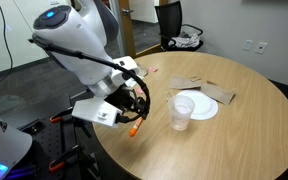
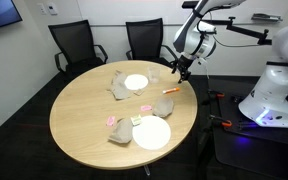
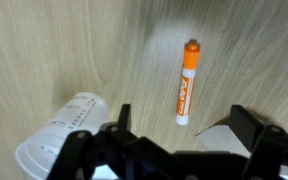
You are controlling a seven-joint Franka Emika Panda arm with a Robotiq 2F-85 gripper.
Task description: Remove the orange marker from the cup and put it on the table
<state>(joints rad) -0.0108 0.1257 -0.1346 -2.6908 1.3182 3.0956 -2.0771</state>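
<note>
The orange marker (image 3: 188,82) lies flat on the tan wood table (image 3: 74,45), its paler end towards me. It also shows in both exterior views (image 1: 134,129) (image 2: 169,91), close to the table's edge. The clear cup (image 3: 62,133) stands upright to the side of the marker, apart from it, and shows in both exterior views (image 1: 182,112) (image 2: 153,75). My gripper (image 3: 184,128) is open and empty and hovers above the marker (image 1: 136,106) (image 2: 181,70). Its fingers hang well above the marker without touching it.
A white paper plate (image 1: 202,106) lies just behind the cup, and another one (image 2: 151,133) lies at the table's other side. Crumpled brown paper pieces (image 1: 206,88) (image 2: 120,88) and two small pink scraps (image 2: 111,121) lie on the table. Two black chairs (image 2: 72,45) stand beyond it.
</note>
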